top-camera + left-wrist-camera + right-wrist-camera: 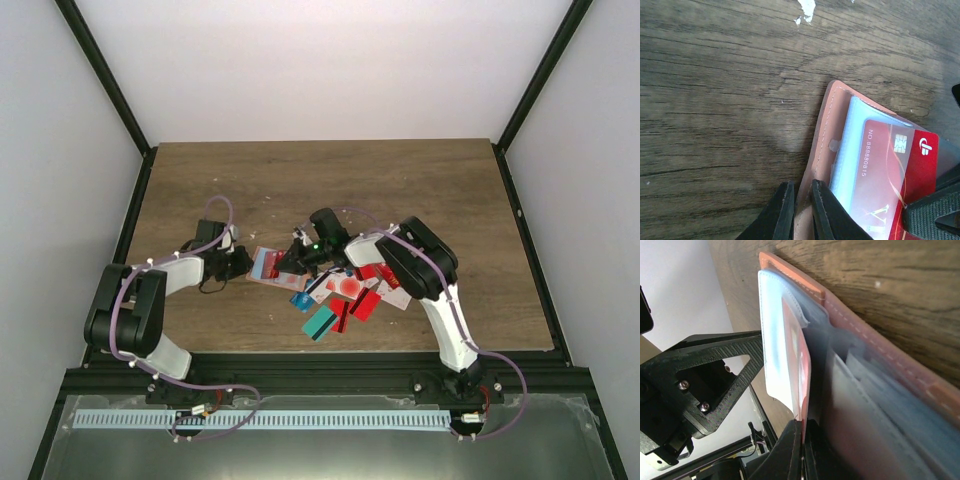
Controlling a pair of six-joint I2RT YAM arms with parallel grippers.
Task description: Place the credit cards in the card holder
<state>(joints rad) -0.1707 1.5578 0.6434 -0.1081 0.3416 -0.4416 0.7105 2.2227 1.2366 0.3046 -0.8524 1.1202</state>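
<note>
Top external: looks down on a brown wood-grain table [330, 180] boxed in by plain white walls [60, 150] and black frame posts [105, 72]. Finds the card holder [266, 265] near the table's middle, with the left gripper [240, 263] at its 9 o'clock and the right gripper [293, 258] at its 3 o'clock. Takes in a loose heap of credit cards [350, 295] at 4 o'clock from the holder, mostly red, with a teal card [319, 322] at the heap's 7 o'clock edge and a blue card [300, 300] just above that.

Left wrist: meets streaked, worn wood across most of the view, with a white fleck [807, 7] at 12 o'clock. Places the salmon holder at 4 o'clock, stitched border showing. Shows the left fingers [782, 215] drawn almost together at 6 o'clock, nipping the holder's leather edge. Catches a red card [895, 170], chip and number visible, partly under a pale clear sleeve [845, 150].

Right wrist: looks along the holder nearly edge-on, the sleeve lifted off the leather and the red card standing inside it. Shows the right fingers [790, 450] closed to a sliver at 6 o'clock, clamped on that card's lower edge. Puts the left gripper's black frame at 9 o'clock, white wall behind at 10 o'clock, dark wood at 1 o'clock.
</note>
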